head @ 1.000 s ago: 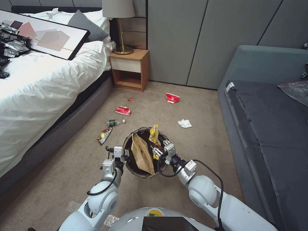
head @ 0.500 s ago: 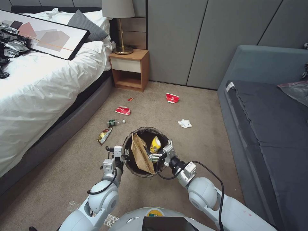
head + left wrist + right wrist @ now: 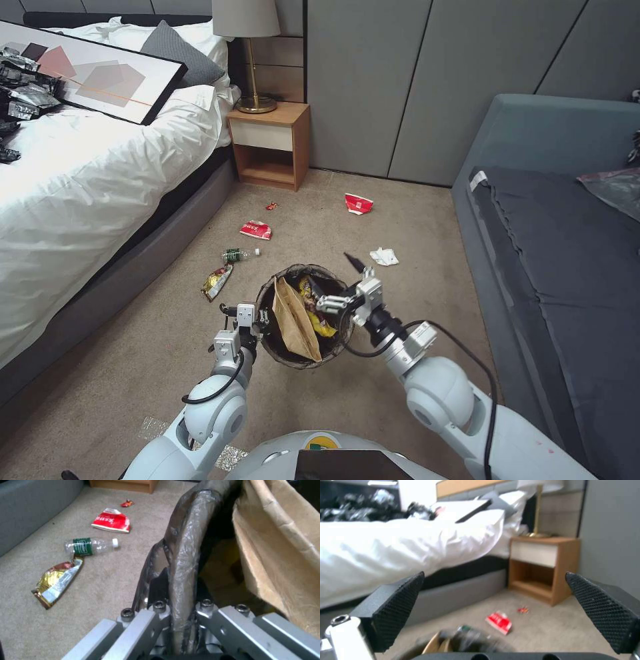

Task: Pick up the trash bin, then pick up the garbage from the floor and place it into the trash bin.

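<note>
Head view: yellow wrapper (image 3: 311, 301) now lies inside bin (image 3: 301, 319) at lower centre, released since 0.5 s ago. Right end effector (image 3: 337, 285) has lifted above the rim, fingers spread, empty. Left end effector (image 3: 248, 321) pinches the bin rim. Tissue (image 3: 384, 256) and cup (image 3: 358, 203) remain on open floor (image 3: 413, 220), sofa well right.

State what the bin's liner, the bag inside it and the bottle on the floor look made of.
Liner: thin glossy plastic film, wrinkled and shiny.
Bag: matte brown paper, creased, likely kraft.
Bottle: clear plastic, see-through, green label, white cap.
</note>
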`<state>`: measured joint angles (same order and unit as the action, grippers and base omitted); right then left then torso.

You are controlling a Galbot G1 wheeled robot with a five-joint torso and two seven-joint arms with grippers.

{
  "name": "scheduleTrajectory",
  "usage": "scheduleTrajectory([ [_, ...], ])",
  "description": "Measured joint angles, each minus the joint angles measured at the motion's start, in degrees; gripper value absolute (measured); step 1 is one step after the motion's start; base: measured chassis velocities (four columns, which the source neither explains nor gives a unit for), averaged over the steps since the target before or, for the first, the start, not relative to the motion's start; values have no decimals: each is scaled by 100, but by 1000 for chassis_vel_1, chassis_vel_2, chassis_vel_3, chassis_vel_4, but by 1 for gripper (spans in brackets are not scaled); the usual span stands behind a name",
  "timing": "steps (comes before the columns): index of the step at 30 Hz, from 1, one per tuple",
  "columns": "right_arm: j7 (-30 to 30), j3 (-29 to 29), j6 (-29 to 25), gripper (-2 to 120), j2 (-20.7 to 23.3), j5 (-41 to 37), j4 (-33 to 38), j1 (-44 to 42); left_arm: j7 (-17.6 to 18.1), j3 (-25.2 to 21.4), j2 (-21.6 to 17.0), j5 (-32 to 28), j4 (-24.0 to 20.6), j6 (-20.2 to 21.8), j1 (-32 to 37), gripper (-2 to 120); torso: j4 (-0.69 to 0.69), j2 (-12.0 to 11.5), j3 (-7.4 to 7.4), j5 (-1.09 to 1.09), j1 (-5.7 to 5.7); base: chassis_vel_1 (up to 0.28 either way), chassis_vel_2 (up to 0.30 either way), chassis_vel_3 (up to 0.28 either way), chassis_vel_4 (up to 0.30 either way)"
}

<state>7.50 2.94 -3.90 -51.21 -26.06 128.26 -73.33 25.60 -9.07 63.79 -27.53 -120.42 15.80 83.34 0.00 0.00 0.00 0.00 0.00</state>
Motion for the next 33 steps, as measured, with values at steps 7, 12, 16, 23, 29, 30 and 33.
scheduleTrajectory([
  [7, 245, 1028, -1, 100, -170, -197, 138, -236, -2, -21, 6, 11, -3, -8, 23, 0, 0, 0, 0, 0, 0, 0, 0, 0, 0],
  [12, 478, 1323, -5, 100, -321, -202, 42, -321, -3, -29, 19, 26, -7, -19, 41, 0, 0, 0, 0, 1, 0, 0, 0, 0, 0],
  [16, 838, 1539, 44, 100, -620, -59, -112, -416, -6, -42, 26, 38, -11, -28, 58, 0, 0, 0, 0, 0, 0, 0, 0, 0, 0],
  [23, 1327, 1765, 303, 100, -1021, 278, -323, -594, -9, -79, 24, 40, -30, -31, 75, 0, 0, 0, 0, 0, 0, 0, 0, 0, 0],
  [29, 1494, 1990, 383, 100, -1216, 475, -720, -755, -13, -120, 13, 40, -39, -44, 82, 0, 0, 0, 0, 0, 0, 0, 0, 0, 0],
  [30, 1501, 2028, 371, 100, -1252, 552, -856, -786, -13, -125, 14, 41, -33, -48, 80, 0, 0, 0, 0, 1, 0, 0, 0, 0, 0],
  [33, 1518, 2113, 303, 100, -1371, 795, -1164, -847, -16, -134, 27, 42, -8, -52, 71, 0, 1, 0, 0, 0, 0, 0, 0, 0, 0],
])
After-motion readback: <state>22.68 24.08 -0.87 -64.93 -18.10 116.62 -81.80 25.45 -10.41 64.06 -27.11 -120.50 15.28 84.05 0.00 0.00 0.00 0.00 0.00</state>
